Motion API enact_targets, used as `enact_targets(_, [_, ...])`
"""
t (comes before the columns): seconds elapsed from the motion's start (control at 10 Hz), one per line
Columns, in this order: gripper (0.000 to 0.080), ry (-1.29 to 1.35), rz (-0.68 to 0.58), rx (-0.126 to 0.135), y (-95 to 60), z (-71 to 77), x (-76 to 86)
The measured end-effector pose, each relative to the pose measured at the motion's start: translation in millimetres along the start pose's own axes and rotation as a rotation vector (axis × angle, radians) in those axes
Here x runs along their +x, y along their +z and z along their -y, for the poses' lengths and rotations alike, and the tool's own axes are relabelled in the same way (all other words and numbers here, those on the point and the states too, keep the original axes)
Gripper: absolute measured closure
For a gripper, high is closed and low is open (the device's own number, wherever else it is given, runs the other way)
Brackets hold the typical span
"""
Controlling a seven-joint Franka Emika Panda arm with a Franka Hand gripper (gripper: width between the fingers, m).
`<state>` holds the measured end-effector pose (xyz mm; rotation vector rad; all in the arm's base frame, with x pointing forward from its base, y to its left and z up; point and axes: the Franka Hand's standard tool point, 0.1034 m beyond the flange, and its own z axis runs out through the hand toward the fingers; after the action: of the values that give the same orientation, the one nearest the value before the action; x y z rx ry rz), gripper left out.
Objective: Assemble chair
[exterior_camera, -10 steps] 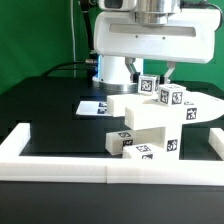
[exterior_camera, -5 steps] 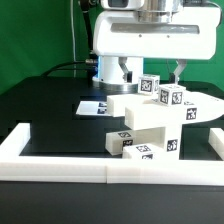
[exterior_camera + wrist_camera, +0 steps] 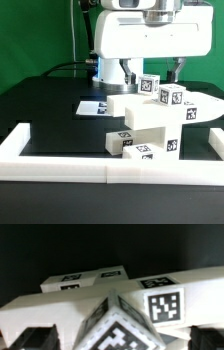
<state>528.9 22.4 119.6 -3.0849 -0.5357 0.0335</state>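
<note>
At centre-right of the exterior view, on the black counter (image 3: 45,105), sits the chair (image 3: 150,115), partly built: chunky white blocks stacked in steps, tagged faces toward cam. Two small tagged cubes (image 3: 160,91) sit on top of the stack, side by side, w/ a flat white slab running off toward the exterior view's right behind them. A lower tagged block (image 3: 140,147) rests at the front, touching or just beside the low white border wall (image 3: 60,160); can't tell if it's joined or loose. Marker board (image 3: 95,104) lies flat on the counter, toward the exterior view's left of the stack, apart from it.

End effector (image 3: 148,68) hovers right above the top cubes, fingers spread wide, one each side, nothing pinched between them. Fingertips look clear of the cubes in the exterior view, gap small. Wrist view: looks straight down on the tagged chair blocks (image 3: 120,297), one big tag close to the lens, dark finger pads at the frame corners w/ no part held.

Progress, judged: mid-way or later. Main body stacked, top pieces seated, so several joins look done. Left to do, prob: check/seat the top cubes, attach the front lower block if loose, any remaining legs. Can't confirm how many parts remain; back side of the stack is hidden. Risk: the top cubes could get knocked if the arm moves sideways while low.
</note>
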Motion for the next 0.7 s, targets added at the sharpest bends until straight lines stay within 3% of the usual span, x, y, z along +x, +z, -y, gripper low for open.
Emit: enact_targets(0.7, [0.015, -0.462, 0.006, -0.007, 0.1, -3.3, -1.2])
